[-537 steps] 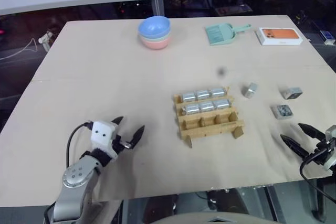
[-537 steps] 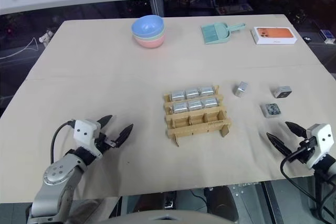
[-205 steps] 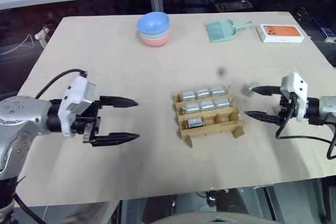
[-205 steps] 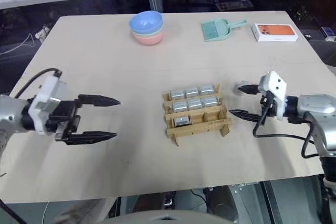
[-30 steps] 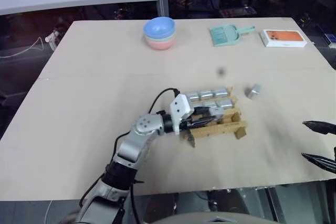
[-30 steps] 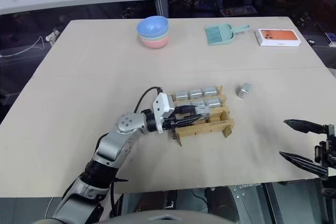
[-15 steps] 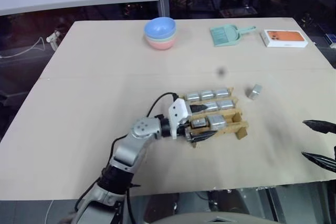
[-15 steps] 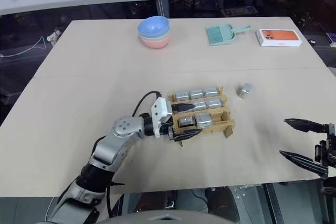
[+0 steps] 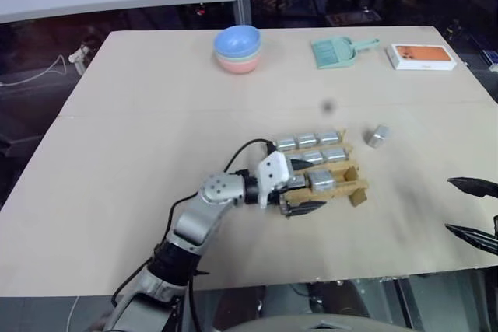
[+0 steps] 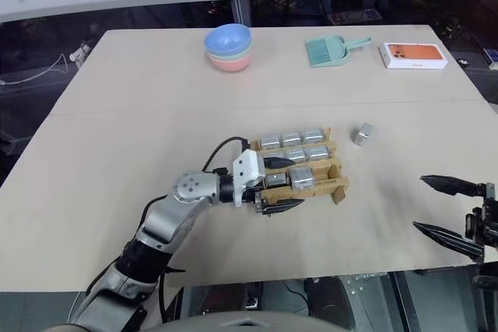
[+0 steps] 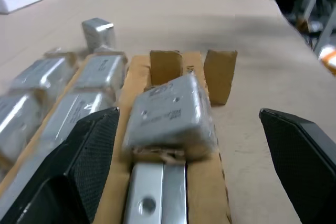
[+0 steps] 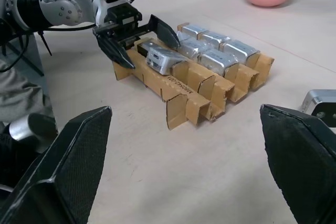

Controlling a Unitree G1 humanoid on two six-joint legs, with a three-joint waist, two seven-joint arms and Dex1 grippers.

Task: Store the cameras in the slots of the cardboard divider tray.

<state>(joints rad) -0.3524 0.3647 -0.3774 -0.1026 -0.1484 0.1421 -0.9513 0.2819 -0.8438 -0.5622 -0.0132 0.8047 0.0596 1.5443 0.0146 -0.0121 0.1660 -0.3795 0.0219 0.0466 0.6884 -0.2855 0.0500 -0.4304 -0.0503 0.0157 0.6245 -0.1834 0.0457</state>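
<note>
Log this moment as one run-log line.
left gripper: open at cardboard divider tray, front row | middle-slot camera: tilted, released | right gripper: open, idle | loose camera: on table

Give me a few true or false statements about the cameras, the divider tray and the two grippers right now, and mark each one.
1. One camera lies loose on the table, apart from the cardboard divider tray. True.
2. The left gripper is clamped on a camera. False: its jaws stand open around the tray's near-row cameras.
3. The right gripper hangs open, away from the tray. True.
4. The tray's near row is full. False: its rightmost slot is empty.
5. The stacked bowls sit beside the tray. False: they are near the table's far edge.
</note>
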